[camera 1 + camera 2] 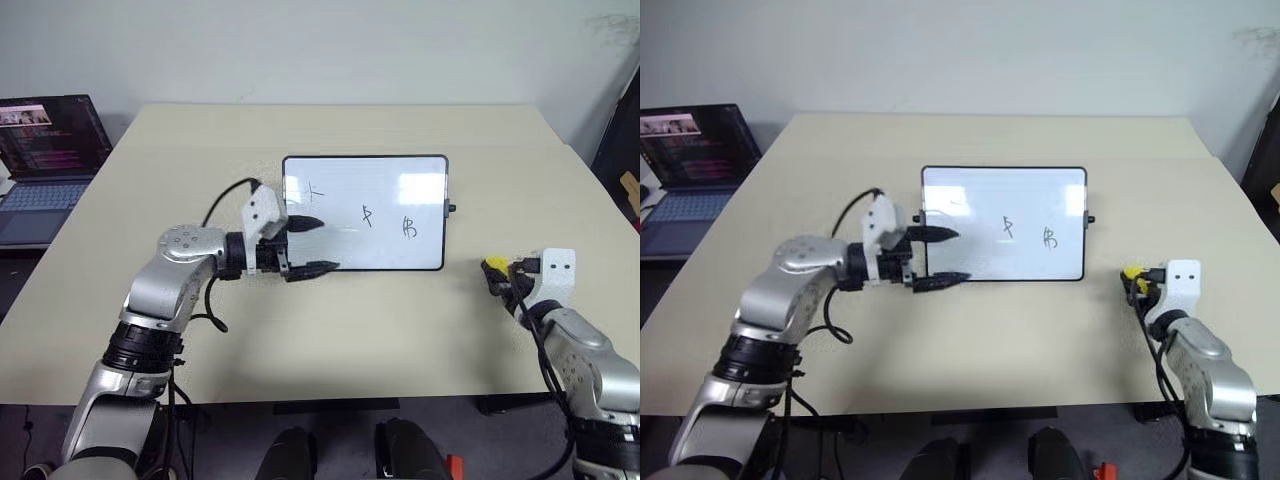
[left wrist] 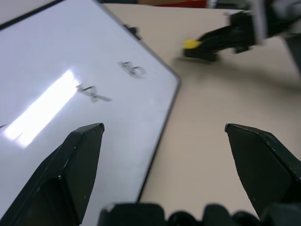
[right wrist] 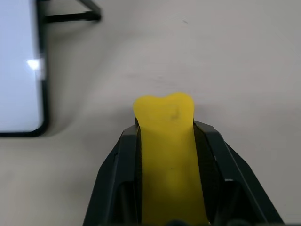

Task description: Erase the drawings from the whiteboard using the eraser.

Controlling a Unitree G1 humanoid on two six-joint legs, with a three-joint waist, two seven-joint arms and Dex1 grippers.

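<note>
The whiteboard (image 1: 365, 212) stands in the middle of the beige table, with three small dark drawings (image 1: 367, 215) across its white face. My left gripper (image 1: 325, 245) is open at the board's lower left corner, one finger over the white face and the other at the bottom frame. In the left wrist view the board's frame edge (image 2: 160, 141) runs between the open fingers. To the right of the board, my right gripper (image 1: 492, 272) is shut on the yellow eraser (image 3: 167, 155), just above the table. The eraser's tip pokes out past the fingers (image 3: 214, 155).
An open laptop (image 1: 45, 160) sits on a lower surface off the table's far left. A small black knob (image 1: 451, 208) sticks out of the board's right side. Bare tabletop (image 1: 400, 330) lies between the board and the table's front edge.
</note>
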